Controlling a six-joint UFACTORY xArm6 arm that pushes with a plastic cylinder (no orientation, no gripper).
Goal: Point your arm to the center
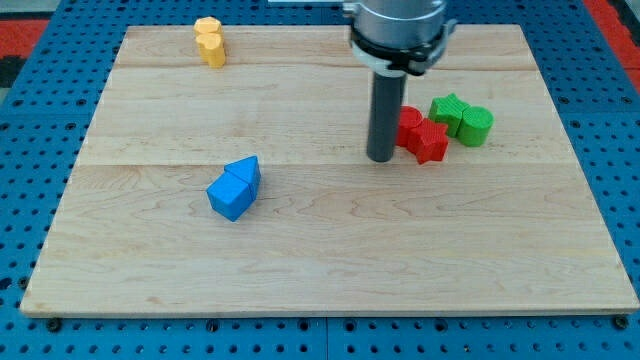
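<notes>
My tip [380, 158] rests on the wooden board [320, 250], a little right of the board's middle. Just to its right are two red blocks, a rounded one [409, 124] partly hidden behind the rod and a star-like one [431, 141], which touch each other. The rod's edge seems to touch the rounded red block. Right of them sit a green star-like block [448, 110] and a green cylinder [476, 125], touching. Two blue blocks, a triangular one [245, 171] and a cube [230, 195], lie together at the left of the middle.
Two yellow blocks [210, 41] stand together near the board's top edge at the left. A blue pegboard [30, 180] surrounds the board. The arm's grey body [398, 25] hangs over the top middle.
</notes>
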